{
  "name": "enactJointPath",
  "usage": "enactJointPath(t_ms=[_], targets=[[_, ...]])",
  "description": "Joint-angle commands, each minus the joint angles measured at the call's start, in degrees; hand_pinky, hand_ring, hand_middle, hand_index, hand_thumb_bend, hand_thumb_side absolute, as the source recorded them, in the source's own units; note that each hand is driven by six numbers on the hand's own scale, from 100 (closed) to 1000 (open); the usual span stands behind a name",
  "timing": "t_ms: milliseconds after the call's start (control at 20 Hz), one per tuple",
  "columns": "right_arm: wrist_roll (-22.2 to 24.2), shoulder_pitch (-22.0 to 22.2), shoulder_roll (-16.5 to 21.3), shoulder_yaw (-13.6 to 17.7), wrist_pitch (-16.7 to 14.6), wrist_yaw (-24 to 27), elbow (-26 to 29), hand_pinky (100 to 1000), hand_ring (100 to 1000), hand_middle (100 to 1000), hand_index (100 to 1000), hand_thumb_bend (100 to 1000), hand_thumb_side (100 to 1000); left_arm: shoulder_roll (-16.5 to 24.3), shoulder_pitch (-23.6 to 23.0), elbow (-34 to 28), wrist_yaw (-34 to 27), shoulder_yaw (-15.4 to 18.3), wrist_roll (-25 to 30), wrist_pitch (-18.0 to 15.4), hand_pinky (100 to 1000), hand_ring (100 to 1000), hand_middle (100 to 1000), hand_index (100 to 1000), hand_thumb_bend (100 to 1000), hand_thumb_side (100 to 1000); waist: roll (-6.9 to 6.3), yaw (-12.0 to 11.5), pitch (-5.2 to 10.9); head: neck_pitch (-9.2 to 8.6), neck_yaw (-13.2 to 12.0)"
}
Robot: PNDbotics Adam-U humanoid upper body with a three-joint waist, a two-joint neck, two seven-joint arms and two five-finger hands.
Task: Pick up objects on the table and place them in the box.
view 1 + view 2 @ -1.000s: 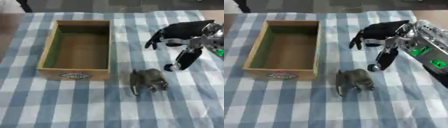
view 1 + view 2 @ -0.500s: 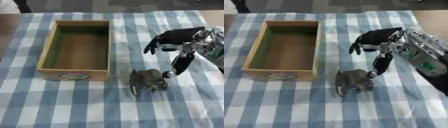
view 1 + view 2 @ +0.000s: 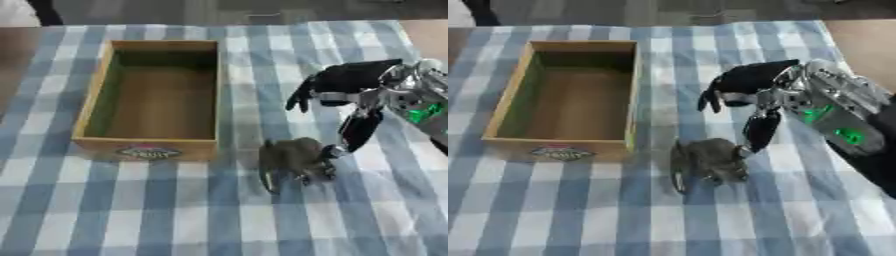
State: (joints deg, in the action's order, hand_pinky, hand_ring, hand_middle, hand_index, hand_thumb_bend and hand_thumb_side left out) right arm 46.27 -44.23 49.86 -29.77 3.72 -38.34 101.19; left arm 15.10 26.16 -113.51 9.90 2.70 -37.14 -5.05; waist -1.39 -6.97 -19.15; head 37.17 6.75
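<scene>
One grey toy animal (image 3: 296, 159) lies on the checked cloth (image 3: 175, 210), just right of the wooden box (image 3: 154, 95).

Dull grey all over, it has a rounded body, stubby legs and a thin curved part hanging at its left end; what kind of animal it is cannot be made out. The right hand (image 3: 350, 92) hovers over it from the right, fingers spread and bent downward, thumb (image 3: 359, 131) reaching to the toy's right edge, though contact cannot be told. The box is open, with a label (image 3: 145, 152) on its near wall too blurred to read. The right arm is cut off by the frame edge.
</scene>
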Motion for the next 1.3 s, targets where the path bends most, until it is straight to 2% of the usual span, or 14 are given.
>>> enactJointPath(t_ms=[50, 350, 700, 900, 1300], targets=[[-0.88, -0.13, -0.02, -0.03, 1.29, -0.35, -1.10, 791, 889, 660, 939, 602, 239, 0.86, 0.74, -1.08, -0.08, -0.01, 0.23, -0.06, 823, 821, 780, 751, 100, 613, -0.04, 0.09, 0.82, -0.43, 0.17], [-1.95, 0.36, -1.13, -1.01, 2.67, 0.18, -2.26, 787, 887, 644, 927, 595, 242, 0.83, 0.81, -1.08, -0.13, -0.02, 0.27, -0.08, 823, 822, 779, 751, 100, 614, -0.10, 0.09, 0.73, -0.47, 0.25], [-3.27, 0.26, -1.47, -1.14, 5.39, 1.57, -1.63, 782, 886, 620, 902, 572, 301, 0.86, 0.85, -1.08, -0.14, -0.02, 0.27, -0.08, 823, 822, 776, 750, 100, 612, -0.06, 0.12, 0.68, -0.40, 0.31], [-3.70, 0.32, -1.42, -1.48, 6.13, 1.46, -1.50, 782, 885, 616, 876, 537, 233, 0.84, 0.88, -1.08, -0.15, -0.03, 0.32, -0.12, 823, 822, 775, 750, 100, 612, 0.02, 0.02, 0.68, -0.50, 0.34], [-3.91, 0.56, -1.59, -2.21, 5.22, 0.43, -2.90, 773, 876, 596, 783, 462, 118, 0.83, 1.02, -1.08, -0.15, -0.08, 0.50, -0.20, 824, 822, 774, 750, 100, 612, 0.10, -0.37, 0.62, -0.62, 0.44]])
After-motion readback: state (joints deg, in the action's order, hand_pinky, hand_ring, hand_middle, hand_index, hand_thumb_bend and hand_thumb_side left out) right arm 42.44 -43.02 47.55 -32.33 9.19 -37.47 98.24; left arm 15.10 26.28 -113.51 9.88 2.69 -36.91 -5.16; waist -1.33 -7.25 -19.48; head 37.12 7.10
